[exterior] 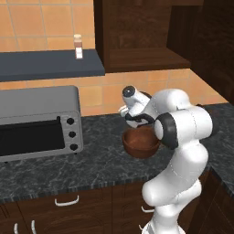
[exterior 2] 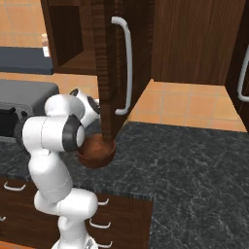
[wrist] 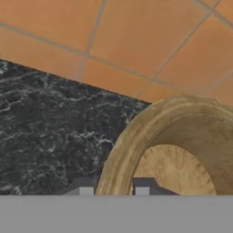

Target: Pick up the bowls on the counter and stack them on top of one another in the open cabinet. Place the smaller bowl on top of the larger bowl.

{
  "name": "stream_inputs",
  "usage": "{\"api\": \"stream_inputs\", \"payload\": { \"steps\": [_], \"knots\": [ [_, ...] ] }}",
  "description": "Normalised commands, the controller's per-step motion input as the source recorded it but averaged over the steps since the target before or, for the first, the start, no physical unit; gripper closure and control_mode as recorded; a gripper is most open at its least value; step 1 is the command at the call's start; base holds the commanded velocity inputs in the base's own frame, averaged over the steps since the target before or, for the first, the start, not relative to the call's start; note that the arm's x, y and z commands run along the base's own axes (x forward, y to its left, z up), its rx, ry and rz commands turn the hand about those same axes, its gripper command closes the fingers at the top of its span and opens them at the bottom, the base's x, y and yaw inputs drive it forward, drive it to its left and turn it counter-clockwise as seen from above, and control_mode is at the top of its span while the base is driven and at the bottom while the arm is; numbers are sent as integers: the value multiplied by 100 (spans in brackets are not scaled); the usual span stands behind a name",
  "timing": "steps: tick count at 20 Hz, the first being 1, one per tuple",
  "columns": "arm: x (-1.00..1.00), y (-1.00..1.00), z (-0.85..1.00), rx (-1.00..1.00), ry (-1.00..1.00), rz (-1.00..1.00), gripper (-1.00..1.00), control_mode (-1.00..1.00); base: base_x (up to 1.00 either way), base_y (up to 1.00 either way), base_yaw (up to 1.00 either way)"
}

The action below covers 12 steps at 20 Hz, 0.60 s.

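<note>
My gripper (wrist: pixel 113 190) is at the thick rim of the tan bowl, one fingertip (wrist: pixel 86 189) outside the wall and the other inside. The larger bowl (exterior 2: pixel 97 152) is dark reddish-brown in the base views and stands on the counter (exterior: pixel 98 160), in front of my forearm. The hand view shows the tan bowl (wrist: pixel 177 150), with the speckled counter (wrist: pixel 45 123) and orange wall tiles behind it. The open cabinet (exterior: pixel 146 58) is up and behind, its niche and flat shelf (exterior 2: pixel 78 62) bare. The smaller tan bowl is at my fingers.
A silver toaster oven (exterior: pixel 39 121) stands on the counter at the left. Above it a dark wall shelf (exterior: pixel 45 65) carries a small shaker (exterior: pixel 78 46). The cabinet's open door (exterior 2: pixel 114 68) with its white handle (exterior 2: pixel 127 68) juts out right beside the bowl.
</note>
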Motion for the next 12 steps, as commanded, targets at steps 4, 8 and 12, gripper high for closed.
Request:
{"api": "stream_inputs", "payload": {
  "steps": [4, 8, 12],
  "knots": [
    [-100, 31, 54, -7, -7, 0, 100, -100, 0, 0, 0],
    [-100, 45, 11, -12, 6, 0, 100, -100, 0, 0, 0],
    [-95, 50, 0, -7, 24, 0, 100, -100, 0, 0, 0]
  ]
}}
